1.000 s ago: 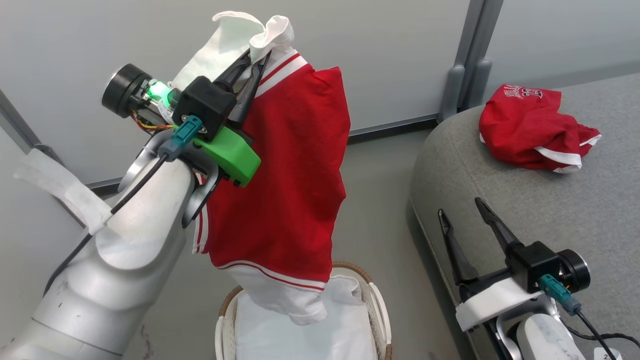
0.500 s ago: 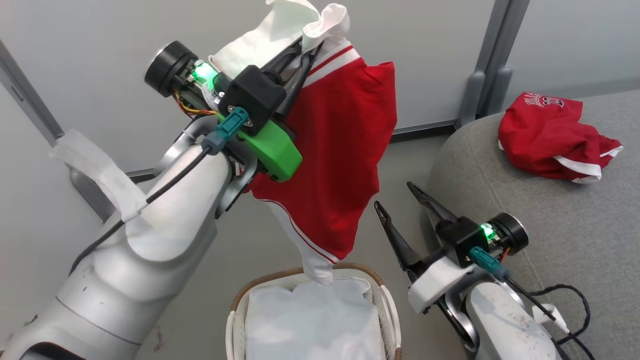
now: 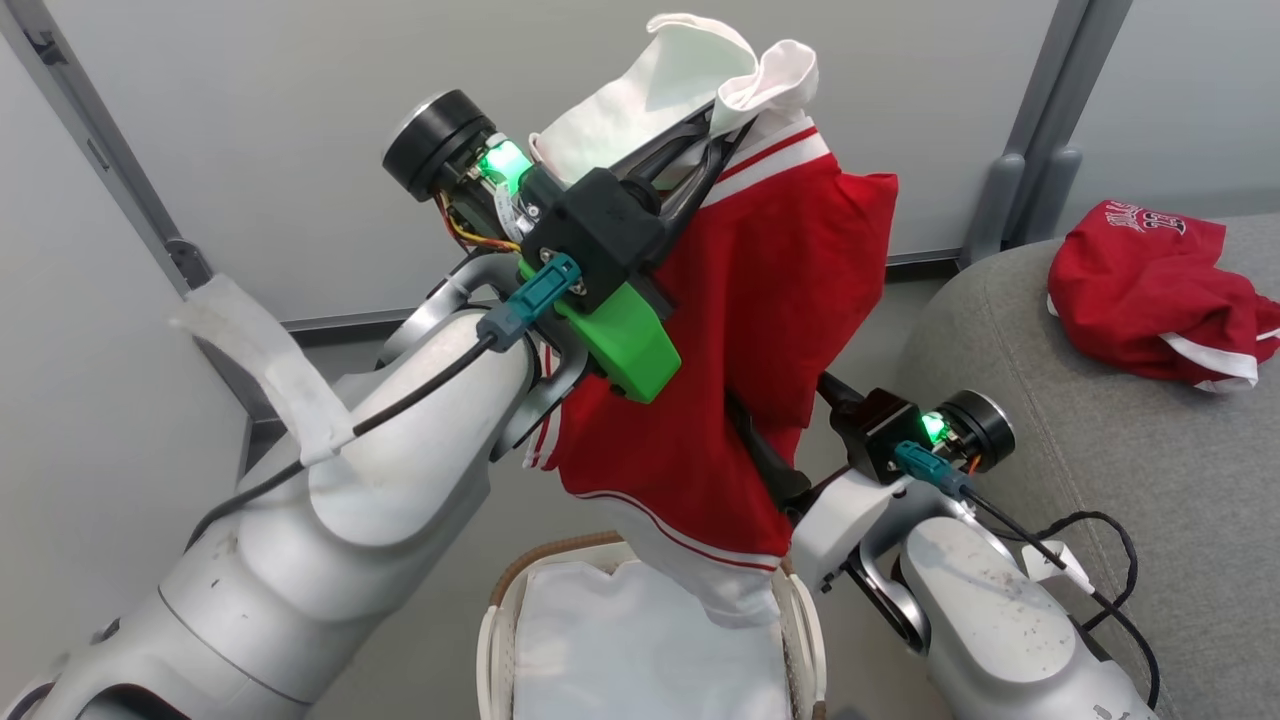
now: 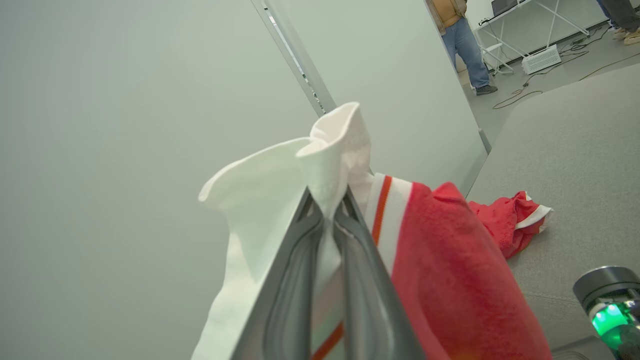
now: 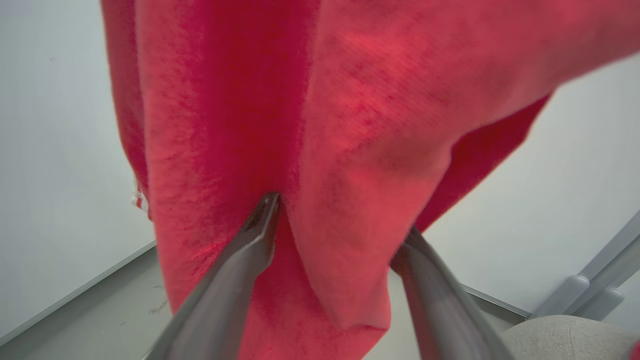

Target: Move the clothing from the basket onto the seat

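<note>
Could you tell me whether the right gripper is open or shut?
Open: the right gripper has jaws apart around a fold of red garment.

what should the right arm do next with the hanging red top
Probably close the right gripper on the fold of the red garment: its fingers stand open either side of it, while the left gripper, shut on its white collar, holds it over the basket. Two grips should ease carrying it to the seat.

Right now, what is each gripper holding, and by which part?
The left gripper holds the red garment by its white top edge. The right gripper holds nothing: its open fingers straddle a hanging fold.
</note>
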